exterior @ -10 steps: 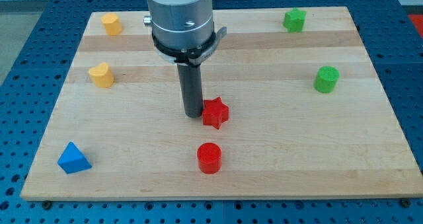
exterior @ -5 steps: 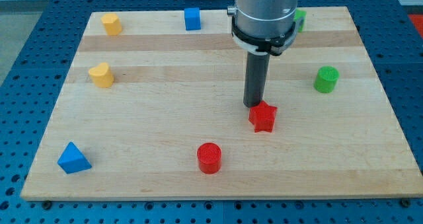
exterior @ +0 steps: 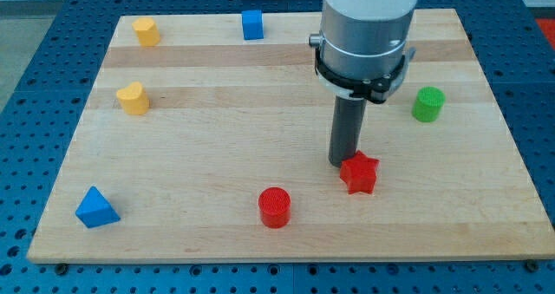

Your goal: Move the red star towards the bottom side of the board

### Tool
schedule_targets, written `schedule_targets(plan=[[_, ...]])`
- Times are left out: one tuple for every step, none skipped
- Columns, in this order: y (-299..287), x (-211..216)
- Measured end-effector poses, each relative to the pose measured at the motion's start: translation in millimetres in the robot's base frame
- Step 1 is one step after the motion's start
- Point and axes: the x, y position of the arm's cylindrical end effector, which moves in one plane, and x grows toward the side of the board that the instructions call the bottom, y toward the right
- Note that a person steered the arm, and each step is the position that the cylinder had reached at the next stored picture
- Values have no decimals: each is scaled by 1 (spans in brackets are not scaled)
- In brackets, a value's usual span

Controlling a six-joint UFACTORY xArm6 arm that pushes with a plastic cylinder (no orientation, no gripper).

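Note:
The red star (exterior: pixel 359 173) lies on the wooden board (exterior: pixel 217 155), right of centre and in the lower half. My tip (exterior: pixel 342 162) stands just at the star's upper left and touches it or nearly so. The arm's grey body rises above it towards the view's top and hides part of the board behind it.
A red cylinder (exterior: pixel 275 207) sits at the star's lower left. A green cylinder (exterior: pixel 427 104) stands at the right. A blue cube (exterior: pixel 252 23) and a yellow block (exterior: pixel 146 31) are at the top, another yellow block (exterior: pixel 133 97) at left, a blue triangle (exterior: pixel 95 207) at bottom left.
The tip has moved right and down across the board. The red star has slid with it, from the board's centre to the lower right. The other blocks have not moved.

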Motion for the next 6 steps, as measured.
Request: schedule_targets(plan=[[14, 15], [25, 27], [25, 27], [30, 31], [41, 34], [52, 34]])
